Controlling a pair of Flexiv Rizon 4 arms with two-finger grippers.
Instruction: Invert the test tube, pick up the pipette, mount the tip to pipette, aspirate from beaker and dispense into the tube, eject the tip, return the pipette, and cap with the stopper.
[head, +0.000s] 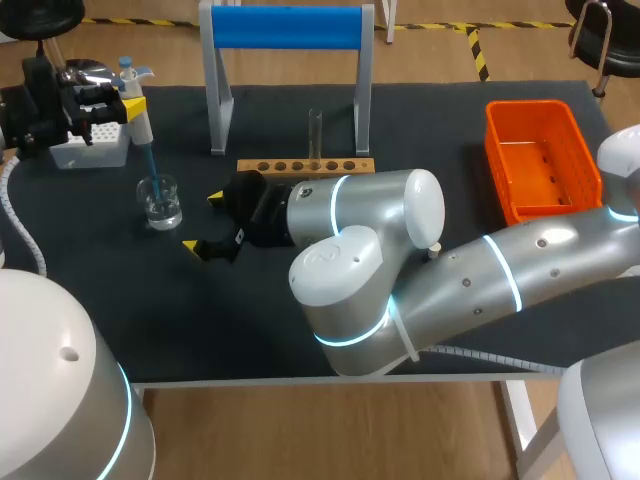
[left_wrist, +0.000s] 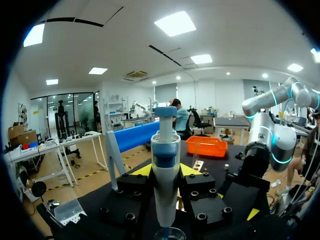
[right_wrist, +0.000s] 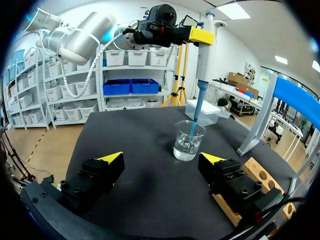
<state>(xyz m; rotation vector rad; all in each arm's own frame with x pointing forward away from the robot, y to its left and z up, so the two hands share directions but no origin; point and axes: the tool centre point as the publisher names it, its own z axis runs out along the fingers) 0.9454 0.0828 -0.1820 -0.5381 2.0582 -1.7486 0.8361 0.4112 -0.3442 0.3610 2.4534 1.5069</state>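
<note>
A lab, set up for robot work. On the black-topped table (head: 400, 120) stand a glass beaker (head: 160, 200) of clear liquid, a wooden tube rack (head: 305, 165) with one test tube (head: 315, 130) upright, and a white tip box (head: 90, 148). A silver robot arm (right_wrist: 75, 42) carries a pipette (head: 140, 125) (blue tip inside the beaker), and a second arm (head: 480, 265) reaches over the table.

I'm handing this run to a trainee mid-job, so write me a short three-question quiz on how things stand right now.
1. True or false: the pipette held by the left pincer has its tip inside the beaker.
2. The right pincer is: A) shut on the pipette, B) open and empty beside the beaker, C) shut on the beaker.
3. Fill in: the test tube stands upright in the wooden ____.
Key: 1 true; 2 B; 3 rack.
</note>
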